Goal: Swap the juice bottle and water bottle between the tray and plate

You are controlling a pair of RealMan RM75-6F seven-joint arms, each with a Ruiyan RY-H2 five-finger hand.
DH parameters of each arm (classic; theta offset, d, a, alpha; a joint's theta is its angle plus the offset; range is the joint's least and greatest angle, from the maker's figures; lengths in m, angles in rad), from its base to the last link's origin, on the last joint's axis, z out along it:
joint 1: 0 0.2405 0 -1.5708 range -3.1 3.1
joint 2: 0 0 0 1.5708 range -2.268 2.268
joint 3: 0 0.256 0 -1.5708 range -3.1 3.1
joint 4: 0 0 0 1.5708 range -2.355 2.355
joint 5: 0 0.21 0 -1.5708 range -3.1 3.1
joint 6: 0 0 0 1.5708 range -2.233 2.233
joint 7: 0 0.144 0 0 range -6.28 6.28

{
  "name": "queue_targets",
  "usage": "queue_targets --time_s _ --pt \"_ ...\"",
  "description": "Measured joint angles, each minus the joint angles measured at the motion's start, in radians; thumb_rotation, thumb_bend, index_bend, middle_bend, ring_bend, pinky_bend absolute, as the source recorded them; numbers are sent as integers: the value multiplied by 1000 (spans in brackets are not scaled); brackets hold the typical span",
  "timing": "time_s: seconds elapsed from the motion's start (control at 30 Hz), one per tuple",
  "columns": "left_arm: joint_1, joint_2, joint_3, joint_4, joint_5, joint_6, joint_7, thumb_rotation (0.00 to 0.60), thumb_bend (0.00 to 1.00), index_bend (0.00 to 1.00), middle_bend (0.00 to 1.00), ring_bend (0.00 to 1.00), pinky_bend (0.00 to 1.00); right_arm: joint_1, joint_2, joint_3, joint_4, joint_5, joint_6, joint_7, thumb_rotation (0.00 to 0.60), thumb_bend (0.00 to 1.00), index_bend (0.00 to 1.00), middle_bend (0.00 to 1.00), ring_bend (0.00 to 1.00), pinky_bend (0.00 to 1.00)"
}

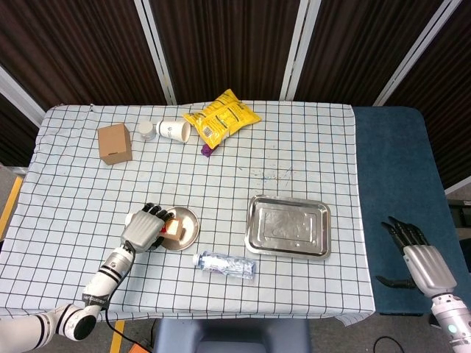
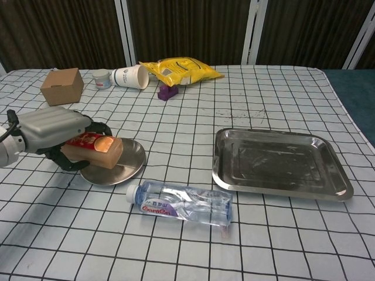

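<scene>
Left hand grips the red-labelled orange juice bottle sideways, fingers wrapped over it, its base just over the round steel plate; lower until it rests on the dish, then let go.

Juice bottle over plate, water bottle in front, tray right.

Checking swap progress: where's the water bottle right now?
The water bottle lies on its side on the tablecloth, just in front of the round plate, left of the tray.
</scene>
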Motion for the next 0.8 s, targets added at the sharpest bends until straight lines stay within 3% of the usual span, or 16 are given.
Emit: queue_targets --time_s 0.53,0.8 --pt "-26 -52 -9 -7 47 -11 -22 600 412 134 223 171 168 -2 1 5 1 9 0 5 600 239 0 0 0 55" --pt "-19 -38 -15 -49 93 58 6 600 412 68 166 124 162 -1 -8 2 9 -21 12 9 600 239 0 0 0 55"
